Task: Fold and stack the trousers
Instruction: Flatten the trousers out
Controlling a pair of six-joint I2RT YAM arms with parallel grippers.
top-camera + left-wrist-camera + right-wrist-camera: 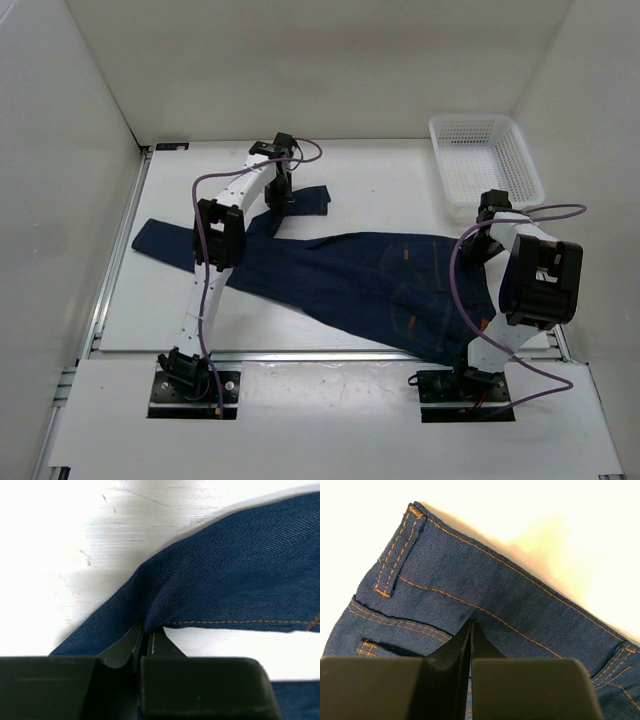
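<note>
White table (380, 185): navy trousers (340, 275), mesh basket (485, 160)

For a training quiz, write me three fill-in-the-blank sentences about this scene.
The left gripper is pinched shut on one ___ of the dark navy-blue denim trousers. The right gripper is shut on their orange-stitched ___. The white plastic mesh basket stands at the white table's far ___ corner.
Missing words: leg; waistband; right.

The two white, boxy-linked arms (203, 290) carry black joint housings (220, 232). Purple cables (452, 272) loop behind the wrists; ahead of them, black fingers (125, 647) taper to wedges.
</note>
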